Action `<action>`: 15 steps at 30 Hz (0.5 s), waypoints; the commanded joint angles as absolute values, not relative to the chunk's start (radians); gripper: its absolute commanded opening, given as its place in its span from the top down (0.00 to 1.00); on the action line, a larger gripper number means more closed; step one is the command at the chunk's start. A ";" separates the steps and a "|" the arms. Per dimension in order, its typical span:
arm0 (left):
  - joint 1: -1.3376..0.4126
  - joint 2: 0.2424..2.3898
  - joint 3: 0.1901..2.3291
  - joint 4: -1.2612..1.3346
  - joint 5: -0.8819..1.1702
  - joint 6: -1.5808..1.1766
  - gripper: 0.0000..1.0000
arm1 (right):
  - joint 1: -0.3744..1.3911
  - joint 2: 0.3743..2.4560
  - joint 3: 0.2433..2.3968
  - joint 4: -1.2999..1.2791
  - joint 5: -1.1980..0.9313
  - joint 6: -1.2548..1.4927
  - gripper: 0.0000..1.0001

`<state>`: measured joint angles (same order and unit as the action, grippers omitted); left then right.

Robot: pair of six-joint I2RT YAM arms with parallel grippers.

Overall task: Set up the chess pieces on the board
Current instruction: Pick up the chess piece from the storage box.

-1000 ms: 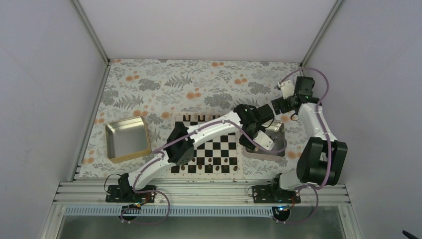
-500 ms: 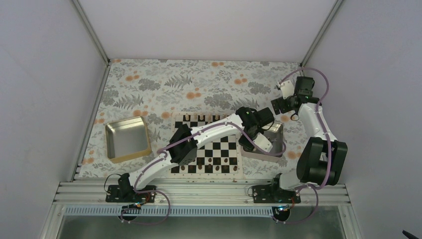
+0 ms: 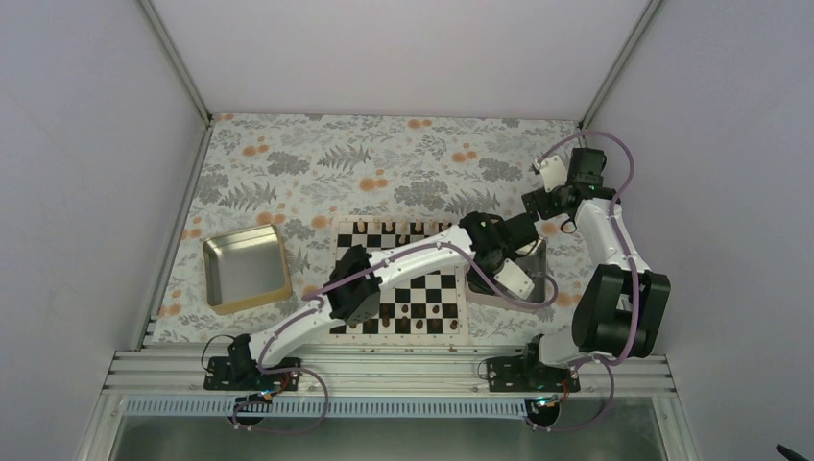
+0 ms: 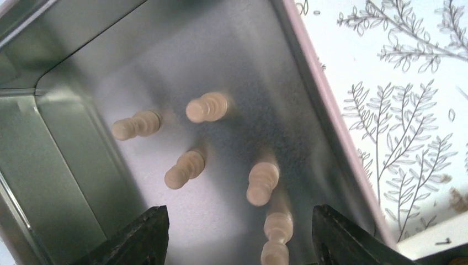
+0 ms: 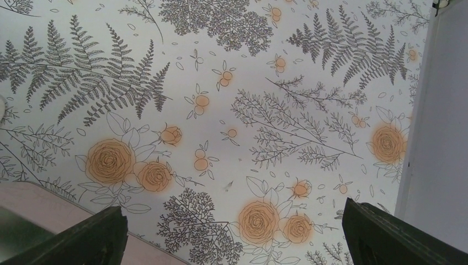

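Note:
Several pale tan chess pieces (image 4: pixel 262 183) stand in a steel tray (image 4: pixel 325 94), which lies just right of the board (image 3: pixel 432 288). My left gripper (image 4: pixel 241 237) hangs open over the tray floor. One piece (image 4: pixel 276 234) stands low between its dark fingertips (image 4: pixel 141 237), touching neither. From above, the left gripper (image 3: pixel 507 261) reaches across the board and hides most of the tray (image 3: pixel 539 252). My right gripper (image 5: pixel 234 237) is open and empty above the flowered cloth, at the far right (image 3: pixel 538 204).
Dark brown chessmen (image 3: pixel 403 312) stand on the board's near rows and pale tan ones along its far row (image 3: pixel 384 228). A second steel tray (image 3: pixel 247 269) lies to the left of the board. A pink tray rim (image 5: pixel 44 210) shows in the right wrist view's lower left corner.
My left arm has barely moved and is still over the right tray. The right arm has not moved.

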<state>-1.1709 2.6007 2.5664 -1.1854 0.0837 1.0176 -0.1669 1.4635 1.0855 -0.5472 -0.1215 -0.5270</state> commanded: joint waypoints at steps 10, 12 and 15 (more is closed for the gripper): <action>-1.215 2.560 2.618 -1.236 -0.057 0.693 0.25 | -0.162 1.454 1.083 -0.555 -0.163 -0.530 0.00; -1.209 2.562 2.621 -1.238 -0.075 0.668 0.25 | -0.163 1.447 1.083 -0.554 -0.161 -0.527 0.00; -1.203 2.567 2.620 -1.243 -0.102 0.646 0.26 | -0.163 1.439 1.083 -0.555 -0.160 -0.523 0.00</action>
